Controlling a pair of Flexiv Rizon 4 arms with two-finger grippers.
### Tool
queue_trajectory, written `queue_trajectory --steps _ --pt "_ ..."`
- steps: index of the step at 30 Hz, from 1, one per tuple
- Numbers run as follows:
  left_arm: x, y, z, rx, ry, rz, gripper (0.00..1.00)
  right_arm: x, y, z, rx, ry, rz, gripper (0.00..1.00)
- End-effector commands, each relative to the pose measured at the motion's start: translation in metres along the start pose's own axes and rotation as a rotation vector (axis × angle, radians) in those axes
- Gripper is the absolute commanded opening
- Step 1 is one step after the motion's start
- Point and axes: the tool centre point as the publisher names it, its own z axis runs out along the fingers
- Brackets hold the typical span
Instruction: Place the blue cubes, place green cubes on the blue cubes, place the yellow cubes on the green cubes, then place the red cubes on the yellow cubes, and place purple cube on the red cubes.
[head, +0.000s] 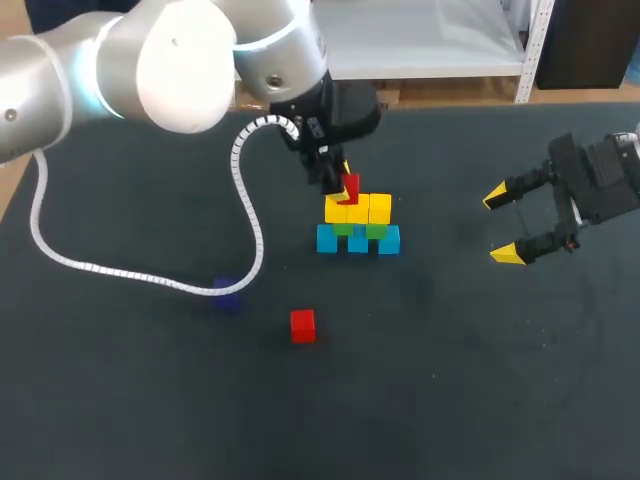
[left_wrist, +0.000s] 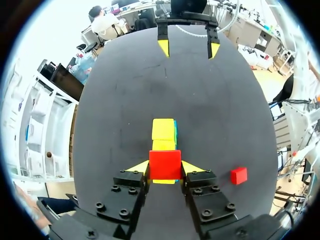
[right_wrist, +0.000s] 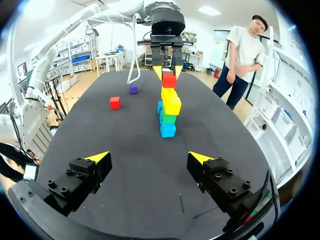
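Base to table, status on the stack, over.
Left pincer shut on red cube, at top of yellow cubes. Right pincer open, empty, off to the side. Second red cube, purple cube loose on table, untouched.

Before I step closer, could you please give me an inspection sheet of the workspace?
Surface: dark table.
Job's things: blue cubes at the bottom, green cubes on them, yellow cubes above; red cube atop, in the left hand; second red cube and purple cube loose on the table.
Clutter: nothing seen.
Hands: left hand shut on the red cube; right hand open, apart from the stack.
Cables: white coiled cable trails from the left arm across the table, beside the purple cube.
Surroundings: nothing seen reaching over the table.
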Motion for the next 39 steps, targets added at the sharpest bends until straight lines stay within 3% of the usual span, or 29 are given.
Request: queue_trajectory --steps 1,27,32,39 --pt "0.0003 0.0033 0.0017 0.008 0.0 -0.002 0.0 0.0004 -0.0001 0.0001 0.001 -0.003 -0.001 1.0" --pt "0.0008 0.0042 0.0081 0.026 -0.006 -0.01 0.0 0.0004 -0.0001 0.0001 0.001 -0.003 -0.001 1.0" --pt "0.001 0.0045 0.0083 0.027 -0.004 -0.01 0.19 0.0004 -0.0001 0.0001 0.001 -0.003 -0.001 1.0" --pt "0.0025 0.0055 0.008 0.026 -0.003 -0.012 0.29 0.0004 -0.0001 0.0001 0.001 -0.003 -0.001 1.0"
